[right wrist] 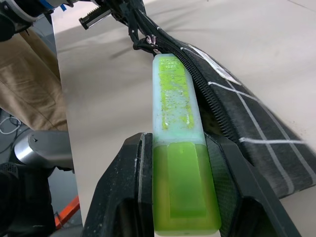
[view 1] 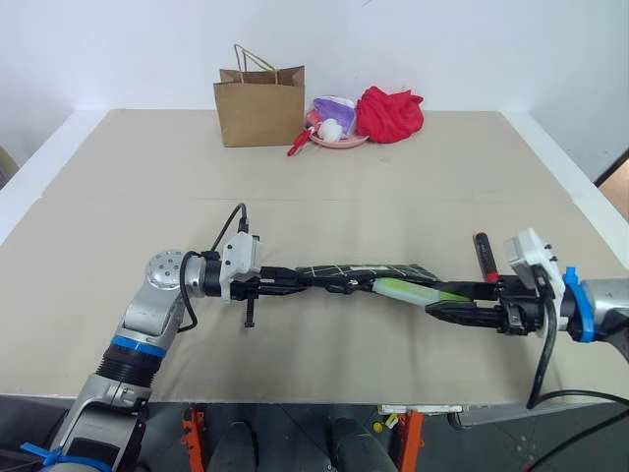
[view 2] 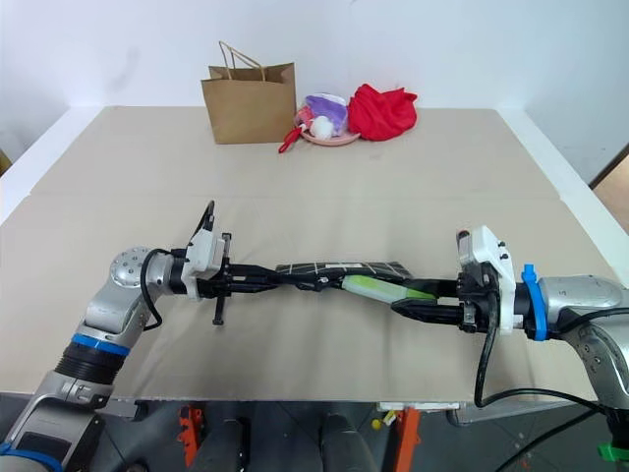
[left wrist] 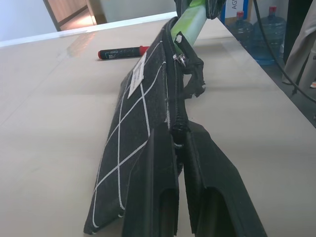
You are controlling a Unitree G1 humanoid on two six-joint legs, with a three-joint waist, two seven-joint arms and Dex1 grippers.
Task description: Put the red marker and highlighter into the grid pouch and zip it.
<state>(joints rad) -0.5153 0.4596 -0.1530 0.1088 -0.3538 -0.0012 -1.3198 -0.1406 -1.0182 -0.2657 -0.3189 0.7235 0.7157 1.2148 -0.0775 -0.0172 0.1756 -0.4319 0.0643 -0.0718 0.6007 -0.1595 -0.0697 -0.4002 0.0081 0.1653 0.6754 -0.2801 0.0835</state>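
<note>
Black fabric with white grid lines: the grid pouch (view 1: 359, 272), held raised over the desk (view 1: 324, 177) near its front edge, stretched between the two arms. One end is pinched by the left gripper (left wrist: 178, 148), whose jaws are closed together on the zipper edge. A small white label is carried on the pouch side; the zipper pull (left wrist: 181, 59) is seen partway along the opening.

Light-green highlighter (right wrist: 178, 148): clamped between the jaws of the right gripper (view 1: 437, 305), its paler end laid against the pouch's zipper line, at the pouch's end toward the desk's right edge. Whether its tip is already inside cannot be told.

Red marker (view 1: 484, 258): laid flat on the desk near the right edge, behind the right gripper, apart from both jaws.

At the far edge, centre: a brown paper bag (view 1: 259, 106), a red cloth bundle (view 1: 389, 114), a pink dish (view 1: 337, 140) with small items.
</note>
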